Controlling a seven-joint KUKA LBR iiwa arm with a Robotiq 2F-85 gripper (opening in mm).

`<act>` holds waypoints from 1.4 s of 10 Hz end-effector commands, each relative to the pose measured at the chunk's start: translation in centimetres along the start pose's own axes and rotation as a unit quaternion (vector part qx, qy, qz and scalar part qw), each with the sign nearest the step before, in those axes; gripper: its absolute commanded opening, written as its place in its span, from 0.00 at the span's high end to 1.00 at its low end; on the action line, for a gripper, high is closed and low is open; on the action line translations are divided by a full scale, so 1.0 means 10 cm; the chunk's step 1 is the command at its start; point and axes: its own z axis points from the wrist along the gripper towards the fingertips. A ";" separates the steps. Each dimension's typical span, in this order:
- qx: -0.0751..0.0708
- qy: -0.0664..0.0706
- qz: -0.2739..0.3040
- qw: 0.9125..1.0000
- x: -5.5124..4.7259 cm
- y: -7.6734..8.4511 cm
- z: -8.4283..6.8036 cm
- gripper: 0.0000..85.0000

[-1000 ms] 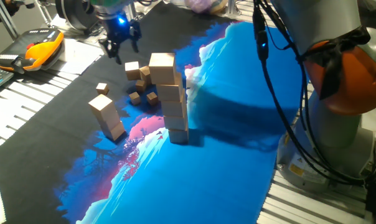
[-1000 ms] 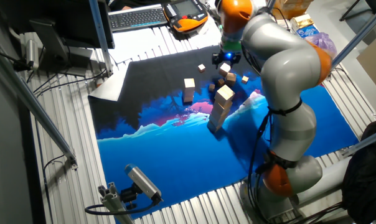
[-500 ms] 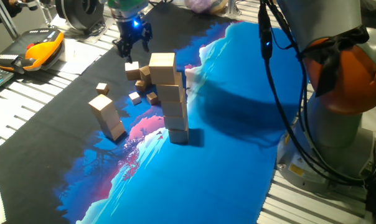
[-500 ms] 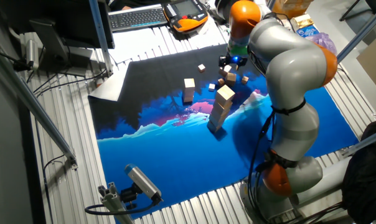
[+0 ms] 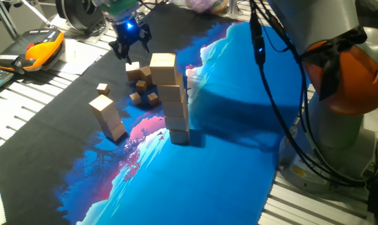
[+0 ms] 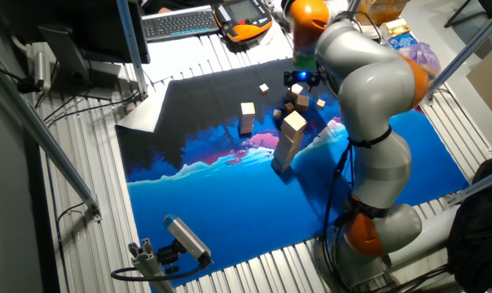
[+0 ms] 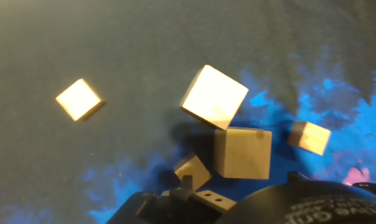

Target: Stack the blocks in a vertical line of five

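Black two-finger claw [image 5: 130, 49] hangs released, empty, above loose light-tan wooden cubes [image 5: 141, 76] beside the tall cube stack [image 5: 171, 97].

Grey arm [image 6: 368, 73], orange joints, black cables

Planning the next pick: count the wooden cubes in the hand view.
5 light-tan wooden cubes: far left, centre, below it, right, bottom edge; the end effector may hide more.
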 end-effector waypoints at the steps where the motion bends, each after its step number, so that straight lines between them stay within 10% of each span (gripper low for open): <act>1: -0.005 0.003 -0.001 1.000 0.00 0.00 0.00 0.20; 14: -0.061 -0.043 -0.019 0.997 -0.17 -0.15 0.72 0.20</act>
